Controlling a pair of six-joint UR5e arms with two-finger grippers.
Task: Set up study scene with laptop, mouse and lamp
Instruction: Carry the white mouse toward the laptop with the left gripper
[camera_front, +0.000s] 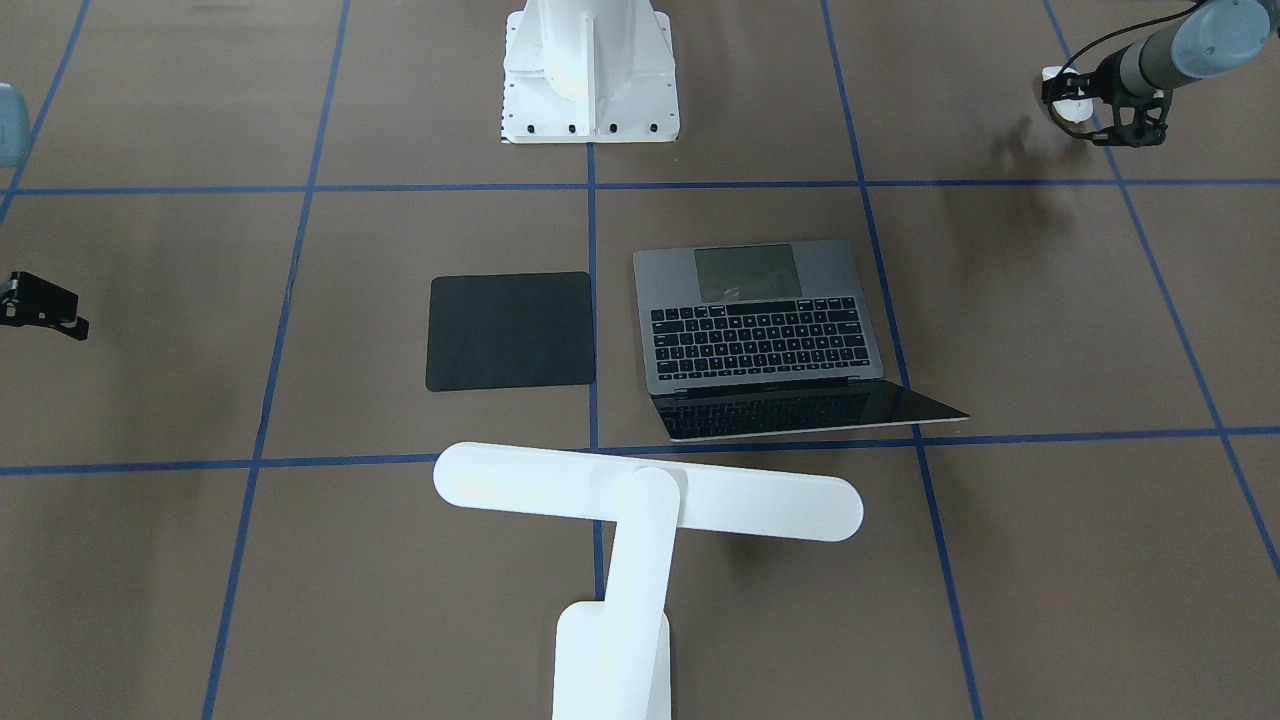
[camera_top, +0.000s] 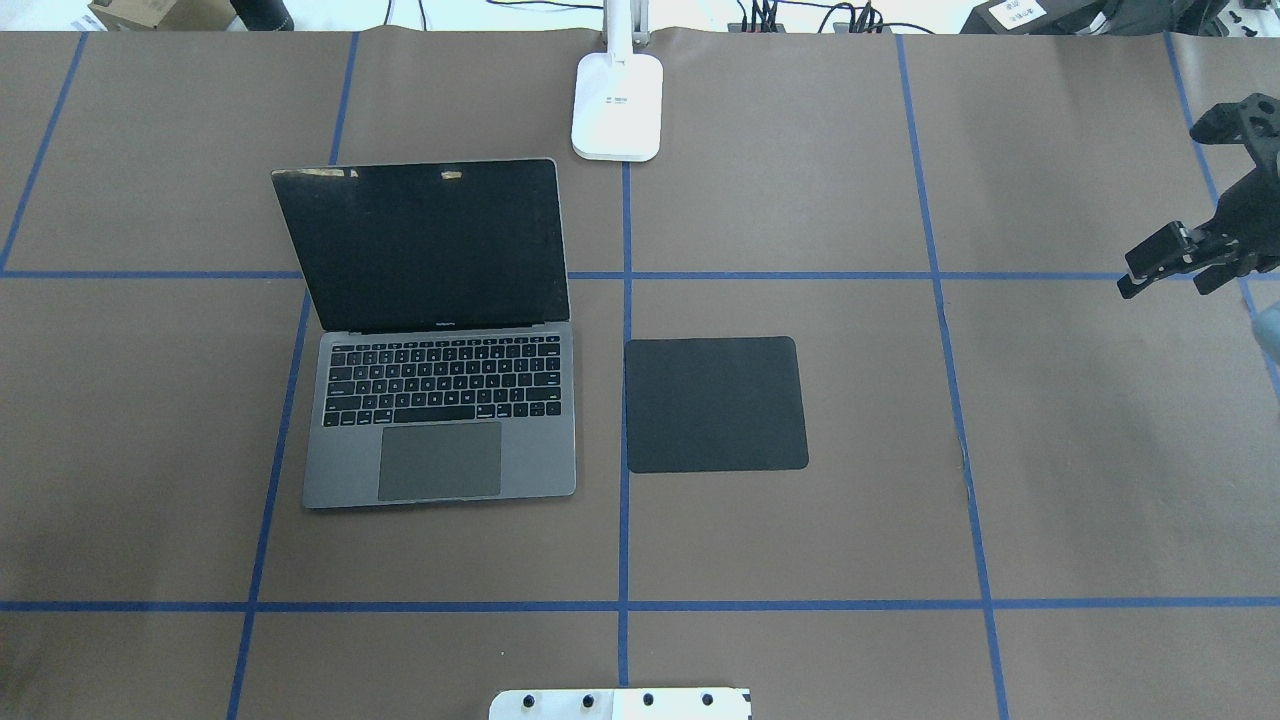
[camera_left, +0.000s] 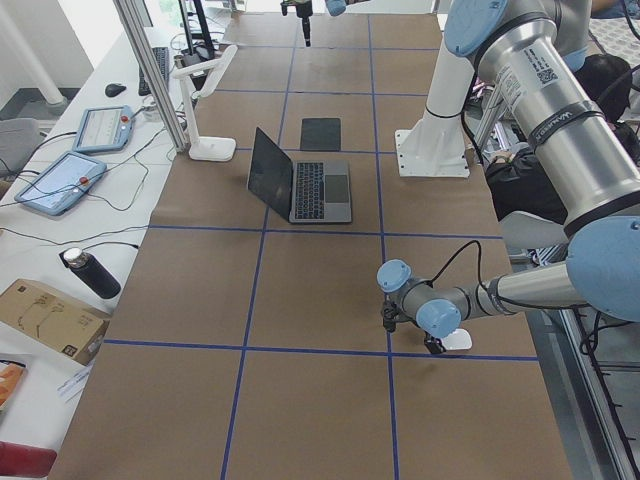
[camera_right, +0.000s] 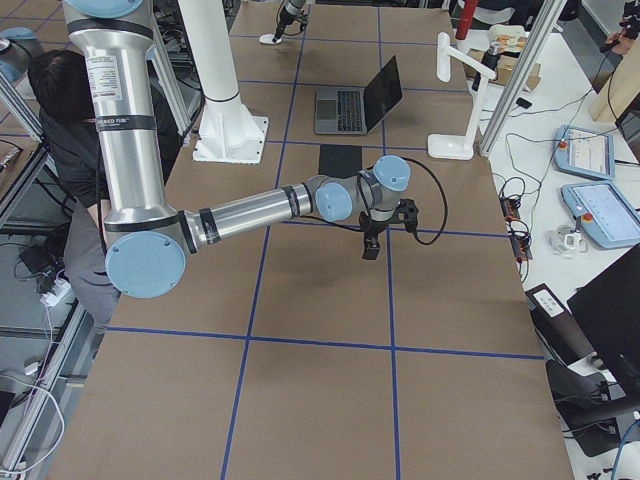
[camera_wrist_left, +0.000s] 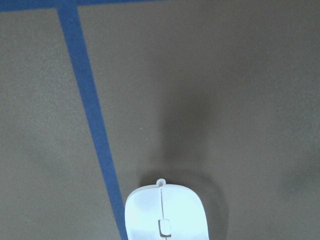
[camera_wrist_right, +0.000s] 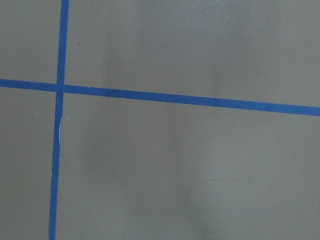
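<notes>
The mouse (camera_wrist_left: 165, 212) lies far out at the robot's left end of the surface (camera_top: 1080, 480), its edge just beside a blue tape line (camera_wrist_left: 92, 125) and well apart from the laptop (camera_top: 440, 420). The left gripper (camera_front: 1098, 108) is down at it, but its fingers are spread, not closed on the mouse.

The shell is smooth and rounded, so an off-centre pinch would likely let it twist or squirt free. Its probable home is the black mat (camera_top: 715, 403), which lies just beside the laptop on the far side from the mouse. A low carry could therefore clip the raised screen or drag across the keys (skirting the laptop on the robot's side leads towards the white pedestal (camera_front: 590, 90) instead). The lamp (camera_front: 650, 500) stands beyond the laptop, and its bar head reaches out behind the screen, where a wide sweep could knock it.

The right gripper (camera_top: 1155, 262) hangs over bare surface at the opposite end, well apart from the mat. Its fingers are spread too.
</notes>
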